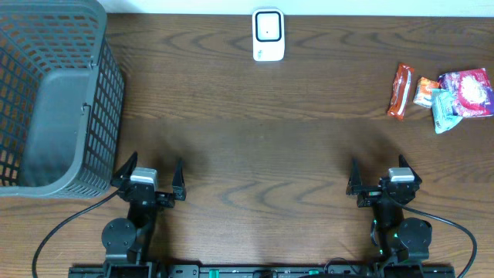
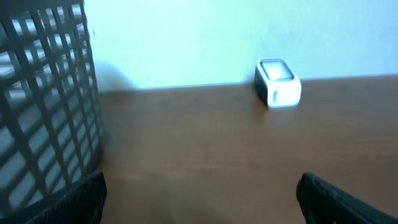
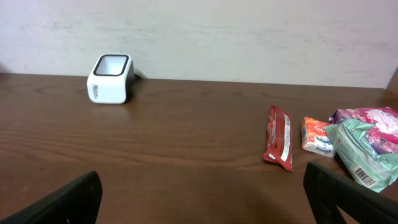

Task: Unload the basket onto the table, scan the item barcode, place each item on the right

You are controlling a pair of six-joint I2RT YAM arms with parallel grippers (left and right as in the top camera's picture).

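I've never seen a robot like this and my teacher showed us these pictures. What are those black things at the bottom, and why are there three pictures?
Those black things are two robot arms at a wooden table. Each ends in a two-finger claw: the left gripper and the right gripper. Both are open and hold nothing.

One picture looks down from above. The other two come from small cameras on each wrist, so the dark shapes in their bottom corners are the robot's own fingers.

On the table sit a white scanner box at the far edge, a grey basket on the left, and a little pile of snack packets on the right, one with a barcode showing.
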